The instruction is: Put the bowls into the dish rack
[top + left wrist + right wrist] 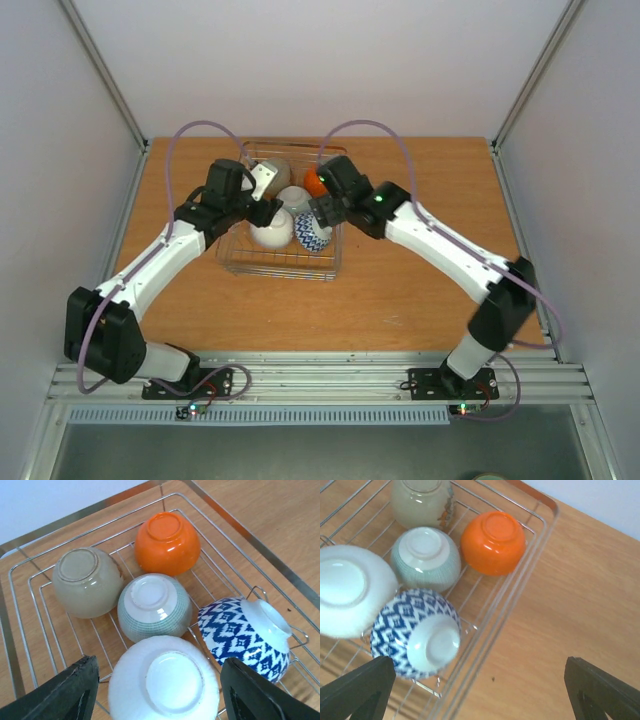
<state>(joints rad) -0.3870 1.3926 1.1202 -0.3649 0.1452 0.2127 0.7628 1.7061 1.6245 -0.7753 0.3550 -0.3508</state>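
The dish rack (282,266) stands on the far half of the table (430,290) and holds 5 bowls, all foot-up: beige bowl (87,582) far left; orange bowl (167,542) far right; grey-green bowl (154,607) centre; white bowl (162,680) near left; blue-white bowl (242,637) near right, tilted, just beside the rack's right wall. The left gripper (156,662) hovers over the white bowl, fingers spread wide and clear of its sides; the right gripper (479,662) hangs over the blue-white bowl and the rack's right rim, fingers likewise spread, holding nothing. No bowl shows outside the rack in the top view; loading is judged complete or nearly so; the only step left may be withdrawing both arms.
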